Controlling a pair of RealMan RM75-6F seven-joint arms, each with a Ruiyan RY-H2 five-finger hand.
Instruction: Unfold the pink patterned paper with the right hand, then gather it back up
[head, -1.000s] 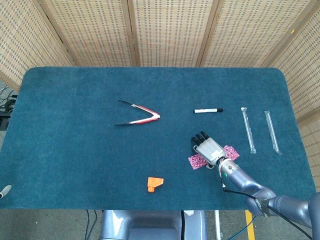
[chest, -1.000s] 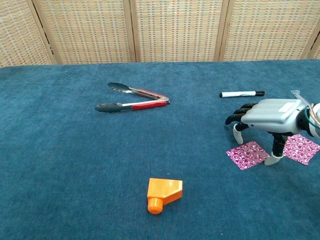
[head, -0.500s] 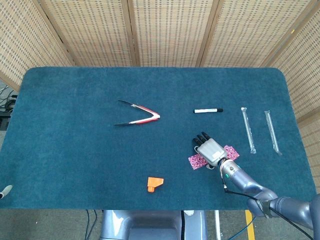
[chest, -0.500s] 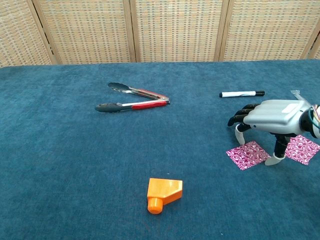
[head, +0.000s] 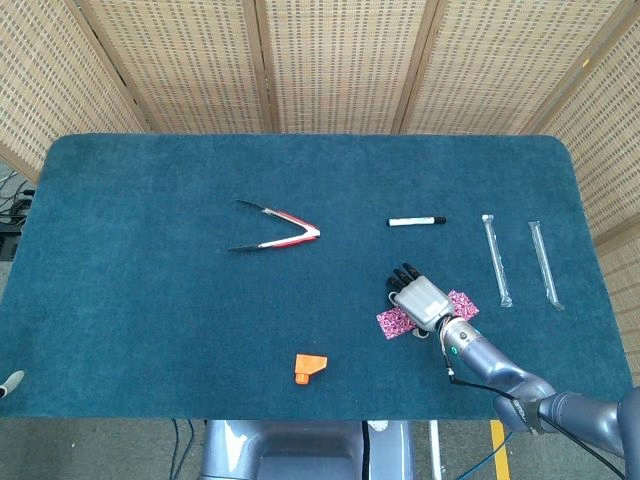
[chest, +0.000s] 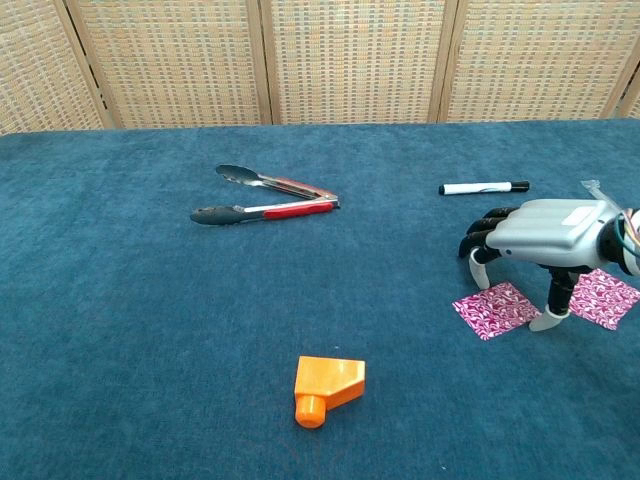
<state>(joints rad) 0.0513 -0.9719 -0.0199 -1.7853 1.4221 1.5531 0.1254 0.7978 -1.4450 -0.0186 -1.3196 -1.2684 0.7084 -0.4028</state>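
Note:
Two pieces of pink patterned paper (head: 394, 322) lie flat on the blue cloth at the front right, one on each side of my right hand (head: 420, 297). In the chest view one pink piece (chest: 495, 309) shows left of the hand (chest: 548, 231) and another to its right. The hand arches over the gap between the pieces, palm down and fingers apart. Its thumb tip (chest: 545, 321) stands at one piece's edge and the other fingertips (chest: 480, 260) point down just beyond it. Nothing is gripped. A small grey tip (head: 9, 382) at the front left edge may belong to my left hand.
Red-handled tongs (head: 277, 232) lie at the table's middle left and a marker (head: 416, 220) behind the hand. Two clear wrapped straws (head: 495, 258) are at the far right. An orange plastic piece (head: 309, 368) sits near the front edge.
My right hand has drawn back slightly toward the right, over the gap between the pieces of paper. The pieces lie as before.

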